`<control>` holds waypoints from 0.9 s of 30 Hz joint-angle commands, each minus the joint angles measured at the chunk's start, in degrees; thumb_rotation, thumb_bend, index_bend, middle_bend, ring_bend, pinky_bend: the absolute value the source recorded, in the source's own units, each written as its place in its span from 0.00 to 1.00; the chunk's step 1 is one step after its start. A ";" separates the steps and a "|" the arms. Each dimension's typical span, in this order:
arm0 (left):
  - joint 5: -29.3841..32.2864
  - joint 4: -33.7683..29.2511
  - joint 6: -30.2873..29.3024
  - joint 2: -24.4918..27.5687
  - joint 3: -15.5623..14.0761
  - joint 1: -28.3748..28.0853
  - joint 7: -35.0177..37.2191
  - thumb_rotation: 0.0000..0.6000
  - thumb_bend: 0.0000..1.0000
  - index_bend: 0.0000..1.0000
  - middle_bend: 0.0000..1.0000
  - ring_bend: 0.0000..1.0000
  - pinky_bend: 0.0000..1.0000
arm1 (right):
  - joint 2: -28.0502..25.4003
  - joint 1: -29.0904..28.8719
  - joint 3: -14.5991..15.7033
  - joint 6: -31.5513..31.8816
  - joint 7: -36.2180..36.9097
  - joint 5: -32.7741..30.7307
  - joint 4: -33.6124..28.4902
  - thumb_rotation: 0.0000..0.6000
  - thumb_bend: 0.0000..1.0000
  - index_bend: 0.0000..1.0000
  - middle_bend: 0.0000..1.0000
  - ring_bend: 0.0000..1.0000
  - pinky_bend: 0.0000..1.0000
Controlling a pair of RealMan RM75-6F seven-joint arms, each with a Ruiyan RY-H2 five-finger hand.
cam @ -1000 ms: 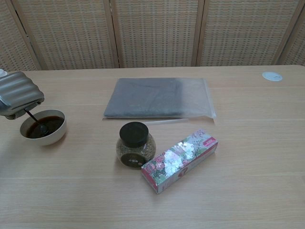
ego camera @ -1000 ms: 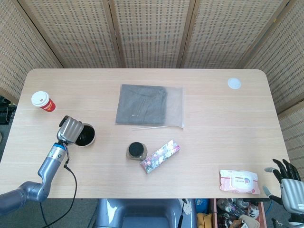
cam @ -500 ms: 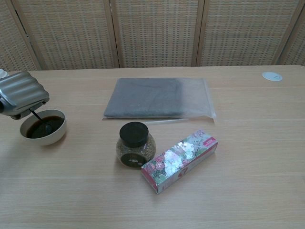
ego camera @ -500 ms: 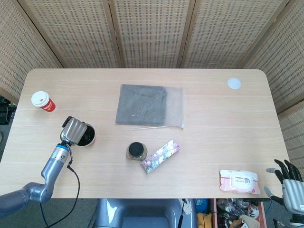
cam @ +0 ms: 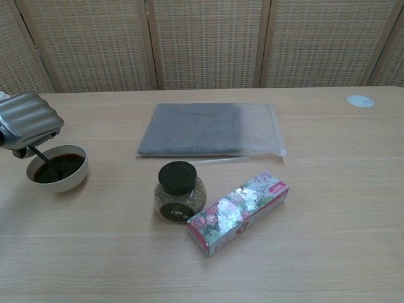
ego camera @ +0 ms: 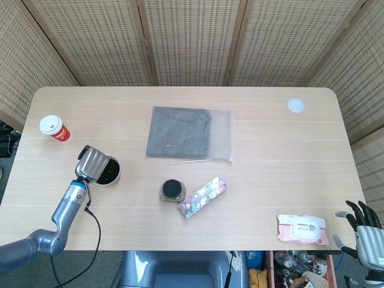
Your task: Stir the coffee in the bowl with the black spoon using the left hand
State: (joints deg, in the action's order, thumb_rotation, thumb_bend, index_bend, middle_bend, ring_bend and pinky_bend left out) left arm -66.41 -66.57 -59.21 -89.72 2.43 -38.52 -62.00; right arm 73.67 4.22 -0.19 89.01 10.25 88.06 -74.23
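Spoon (cam: pixel 45 161) handle slants down and to the right from under your left hand (cam: pixel 28 121), fingers curled around its top, the tip sunk in dark coffee (cam: pixel 60 168) filling the white bowl (cam: pixel 71 181). That hand hangs just above the bowl's far left rim. Your right hand (ego camera: pixel 366 231) sits off the table's near right corner, fingers spread, holding nothing.

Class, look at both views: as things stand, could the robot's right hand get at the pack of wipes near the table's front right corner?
Probably yes. The right hand, open, hangs just off the table's front right corner, and the pack of wipes lies beside it with nothing between them.
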 commanded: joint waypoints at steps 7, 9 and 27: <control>0.47 -1.15 -1.24 1.23 0.29 0.52 0.31 1.00 0.27 0.60 0.81 0.78 0.71 | -0.09 -0.13 0.02 -0.01 -0.17 0.22 -0.25 1.00 0.38 0.37 0.23 0.06 0.13; 0.42 -2.46 -2.26 2.23 0.45 1.00 0.86 1.00 0.27 0.59 0.81 0.78 0.71 | -0.10 -0.15 0.02 0.06 -0.15 0.31 -0.31 1.00 0.38 0.37 0.23 0.06 0.13; -0.34 -19.64 -13.27 11.79 -0.11 9.00 9.09 1.00 0.27 0.37 0.66 0.66 0.71 | -0.41 -0.52 -0.09 0.38 -0.46 0.89 -0.73 1.00 0.38 0.37 0.23 0.06 0.13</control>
State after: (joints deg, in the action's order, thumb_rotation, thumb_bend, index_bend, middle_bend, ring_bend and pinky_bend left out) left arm -65.76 -84.55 -70.87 -79.07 2.81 -30.86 -54.45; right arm 73.27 3.70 -0.28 89.38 9.80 88.94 -74.95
